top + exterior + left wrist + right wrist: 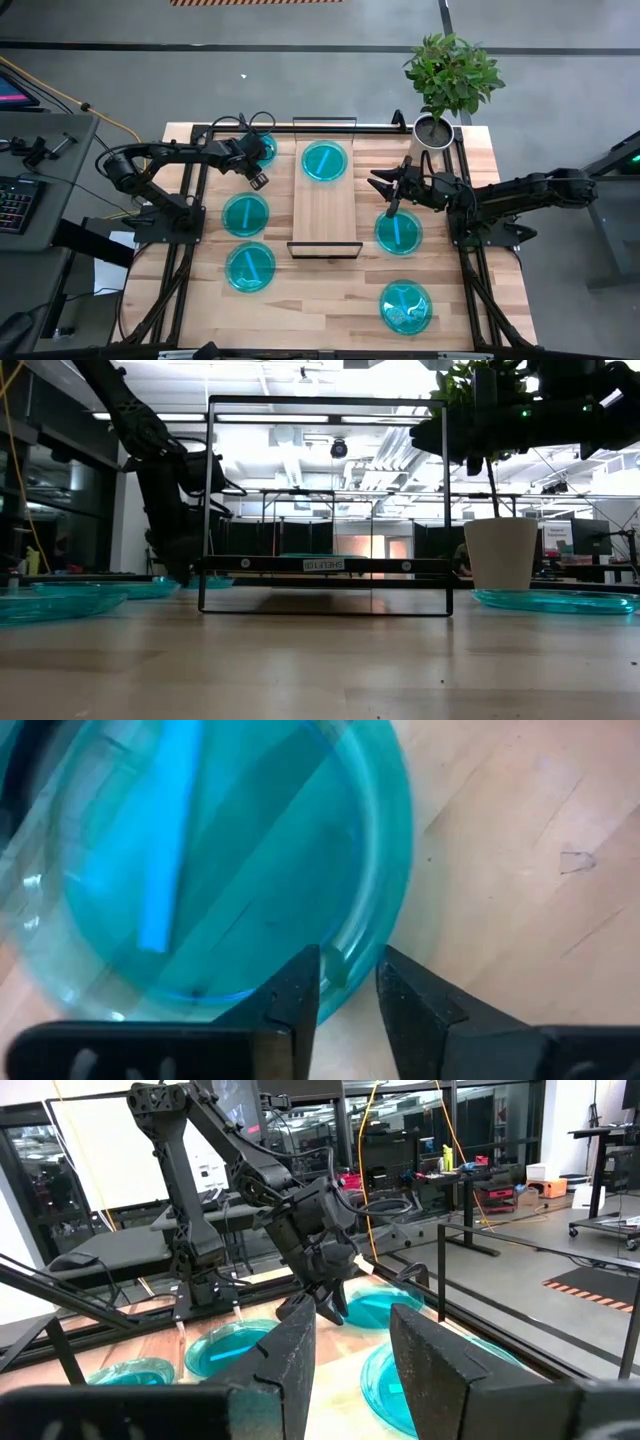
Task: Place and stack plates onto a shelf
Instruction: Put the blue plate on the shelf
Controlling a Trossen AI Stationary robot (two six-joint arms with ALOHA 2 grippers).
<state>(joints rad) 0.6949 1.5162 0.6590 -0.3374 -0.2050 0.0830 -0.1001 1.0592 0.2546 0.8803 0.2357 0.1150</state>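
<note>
One cyan plate is seen lying on the far part of the shelf, whose near part is bare wood.

Five more plates are spread on the tabletop. Left of the shelf are the far-left plate, a middle one and a near one. Right of the shelf are one plate beside the board and another nearer the front edge.

The left gripper is lowered at the far-left plate. In the left wrist view its fingers are set narrowly apart astride the rim of that plate; whether the rim is actually pinched cannot be told.

The right gripper is held above the table between the shelf and the plate to its right, with its fingers parted and nothing between them.

A potted plant stands at the far right corner of the table.
</note>
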